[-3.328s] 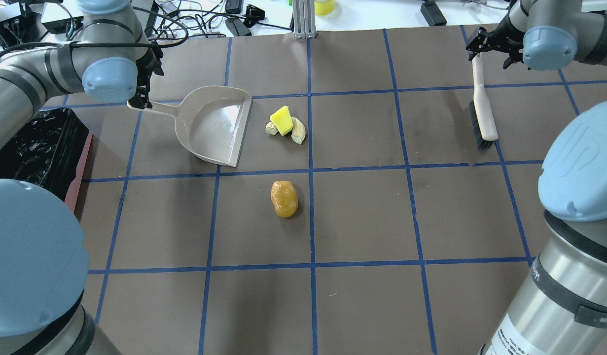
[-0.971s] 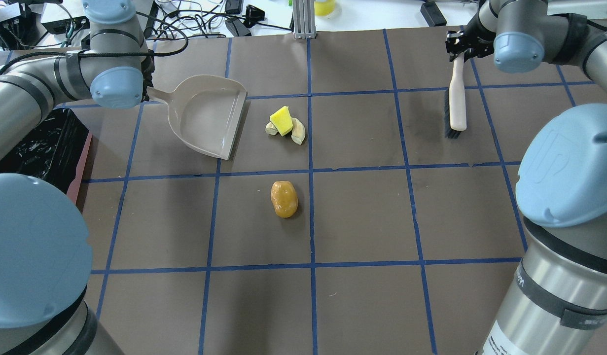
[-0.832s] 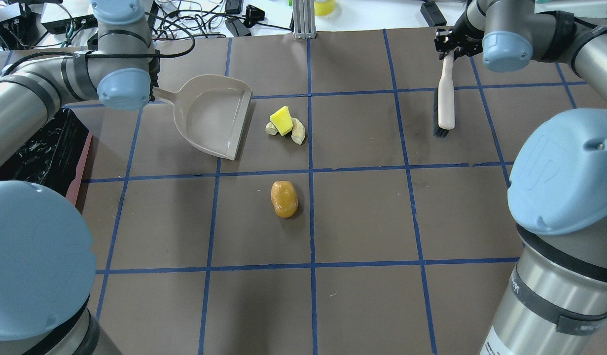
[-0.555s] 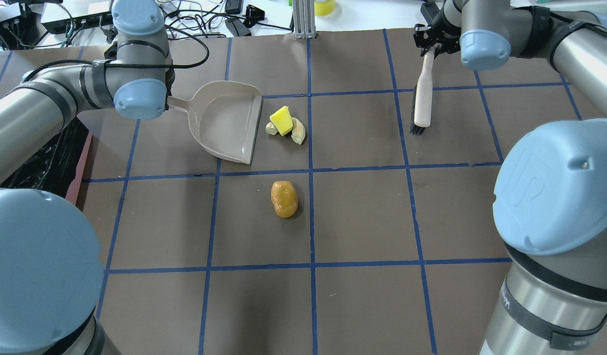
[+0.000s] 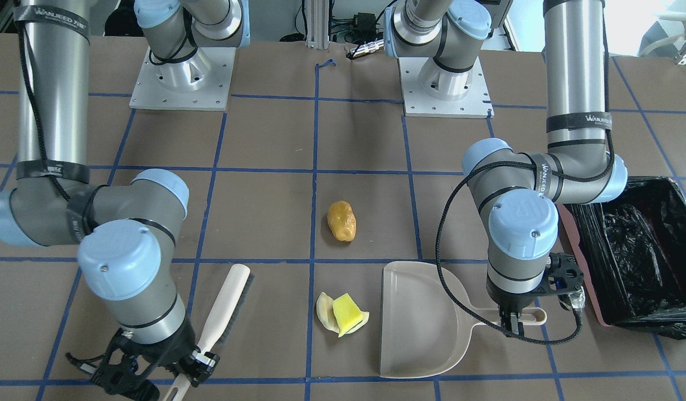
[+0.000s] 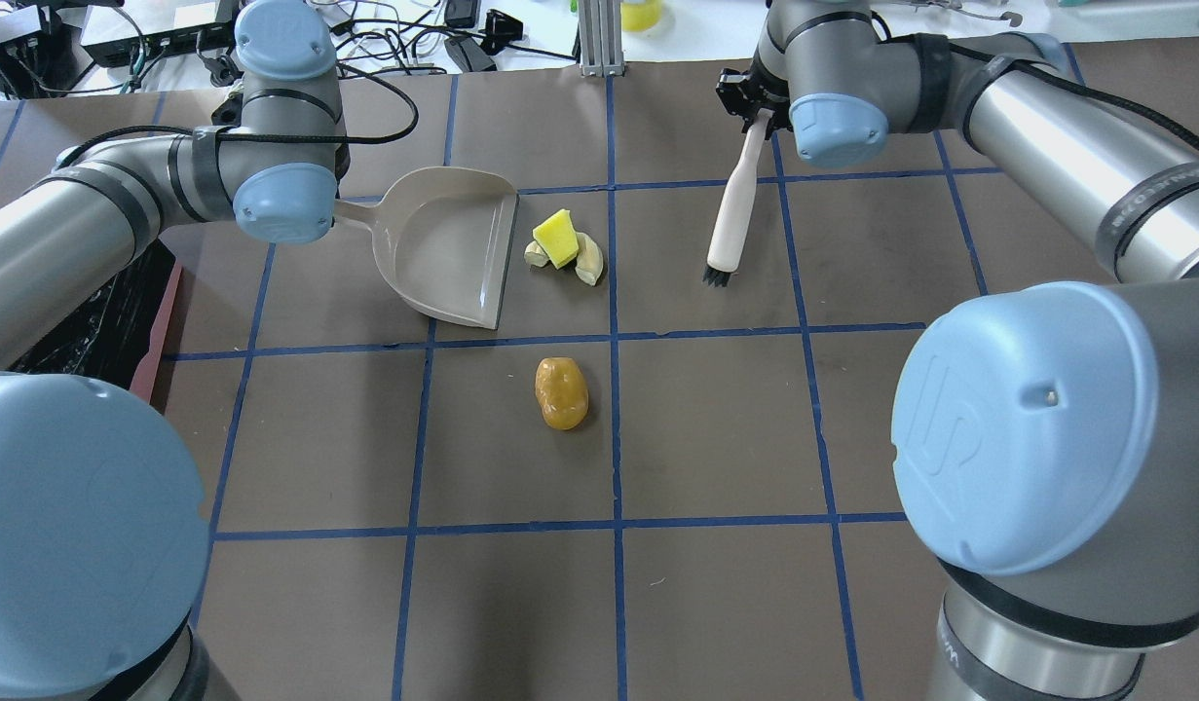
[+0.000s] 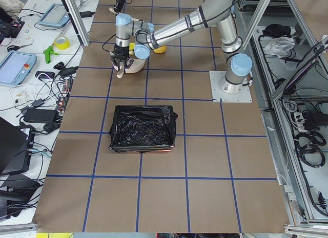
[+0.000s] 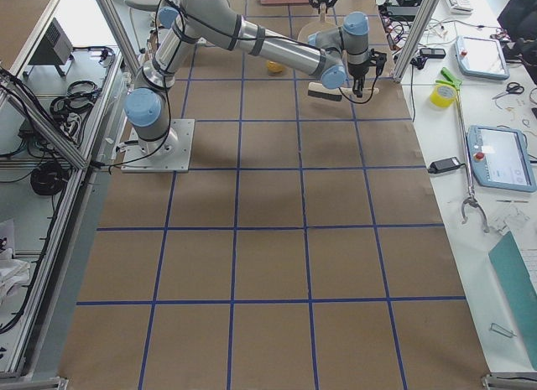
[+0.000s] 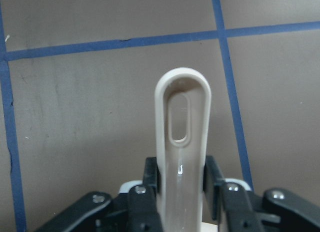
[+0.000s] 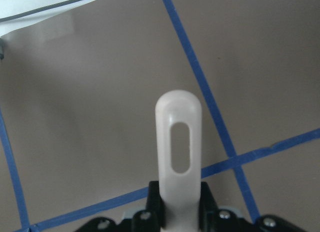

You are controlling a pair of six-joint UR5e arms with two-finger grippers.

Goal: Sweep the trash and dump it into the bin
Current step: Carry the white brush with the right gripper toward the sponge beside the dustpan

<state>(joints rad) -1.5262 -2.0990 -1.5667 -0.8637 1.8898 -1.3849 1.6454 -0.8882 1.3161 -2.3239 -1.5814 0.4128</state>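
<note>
Beige plastic sits in both of my grips. In the front-facing view, my left jaws are clenched on the handle of the dustpan (image 5: 421, 323). Its open lip faces the yellow sponge (image 5: 347, 313) and the pale floppy piece (image 5: 322, 309), which lie together just beside it. The potato-like lump (image 5: 341, 221) lies apart from them, nearer my bases. The bin (image 5: 578, 262) stands beyond the pan's handle, and I can see only black liner in it. My right jaws grasp the brush (image 5: 223, 309) by its handle end, well apart from the trash.

From overhead, the sponge pile lies between the pan's lip and the brush. I cannot tell whether the bristles touch the worktop (image 6: 716, 428).

The side views show too little to add anything.

At my left wrist, my fingers (image 9: 149, 177) pinch the pan handle from both sides. At my right wrist the brush handle is held the same way.

I judge this to be the line-up for the first sweep, with nothing in the pan yet. Next I should set the bristles down behind the pile and push it toward the lip, keeping the lip flat on the worktop. The lump will likely need its own pass.
</note>
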